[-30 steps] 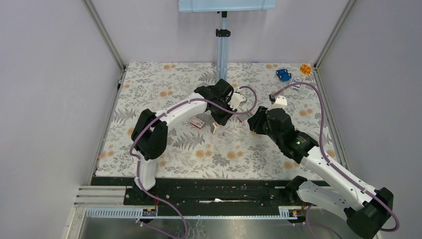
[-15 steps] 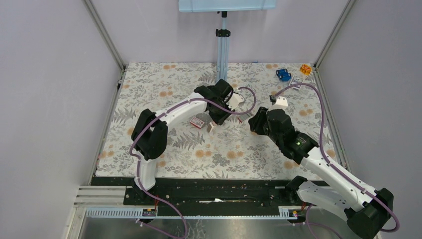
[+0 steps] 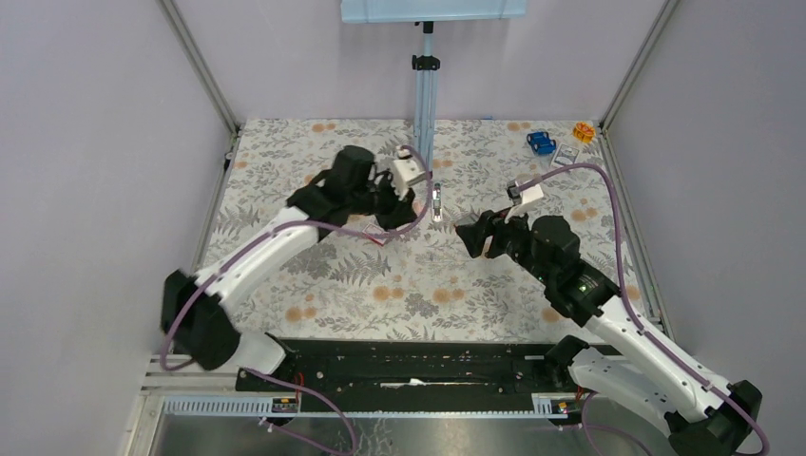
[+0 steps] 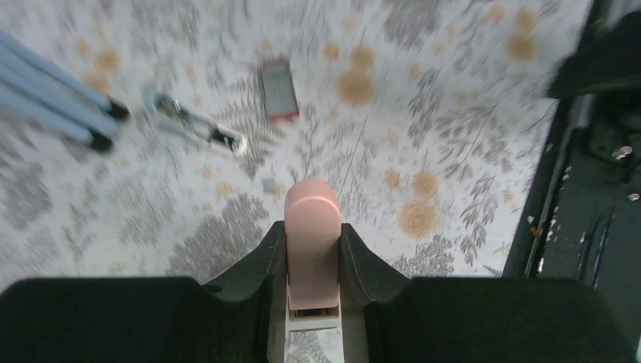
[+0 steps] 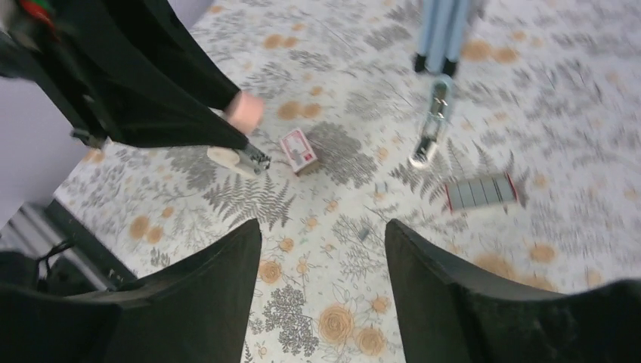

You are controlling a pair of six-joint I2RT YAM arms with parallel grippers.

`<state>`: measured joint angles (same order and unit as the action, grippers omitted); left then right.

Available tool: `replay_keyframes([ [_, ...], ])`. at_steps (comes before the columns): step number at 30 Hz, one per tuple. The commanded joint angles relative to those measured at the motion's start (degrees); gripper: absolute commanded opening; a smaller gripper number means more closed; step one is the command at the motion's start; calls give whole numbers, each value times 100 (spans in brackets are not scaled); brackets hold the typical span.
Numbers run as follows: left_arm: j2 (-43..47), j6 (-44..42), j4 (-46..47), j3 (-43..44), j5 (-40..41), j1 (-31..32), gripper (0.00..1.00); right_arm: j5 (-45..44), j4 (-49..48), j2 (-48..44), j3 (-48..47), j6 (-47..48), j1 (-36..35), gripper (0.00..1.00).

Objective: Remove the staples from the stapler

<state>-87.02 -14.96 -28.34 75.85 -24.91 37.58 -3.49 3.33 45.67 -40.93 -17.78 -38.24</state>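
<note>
1. The left claw squeezes the pink stapler and holds it over the flowery table.
2. The right claw is wide open and holds nothing.
3. The staples are a tiny grey bit lying on the table, near the grey box and away from the stapler.
4. A red box lies near the left claw.

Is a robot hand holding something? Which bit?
The left gripper grips the pink stapler by its sides; the right gripper is open, holding nothing.
</note>
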Motion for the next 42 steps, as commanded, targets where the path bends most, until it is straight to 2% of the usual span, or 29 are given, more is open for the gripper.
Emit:
replay_keyframes([
  [1, 1347, 2, 2456, -1198, -1817, -293, 0, 1362, -945, -171, 36, 1056, -35, 71],
  [5, 2114, 226, 3669, -2006, -2825, -451, 0, 2750, -1299, -48, 18, 1465, -36, 76],
  [11, 2383, 297, 3929, -2206, -4216, -524, 0, 5049, -1888, 529, -72, 2052, -35, 81],
  [13, 2452, 375, 4101, -2274, -4500, -524, 0, 5425, -2028, 712, -42, 2396, -37, 82],
  [17, 2581, 539, 4380, -2343, -4909, -533, 0, 5493, -2378, 911, 11, 2788, -35, 81],
  [21, 2642, 649, 4479, -2373, -5049, -533, 0, 5582, -3175, 957, 242, 2938, -36, 81],
  [31, 2627, 2222, 6683, -2917, -4779, -548, 0, 5288, -4985, 1427, 462, 2150, -51, 78],
  [42, 2543, 2435, 6872, -2921, -4776, -550, 0, 5593, -5461, 1688, 519, 1882, -199, 71],
])
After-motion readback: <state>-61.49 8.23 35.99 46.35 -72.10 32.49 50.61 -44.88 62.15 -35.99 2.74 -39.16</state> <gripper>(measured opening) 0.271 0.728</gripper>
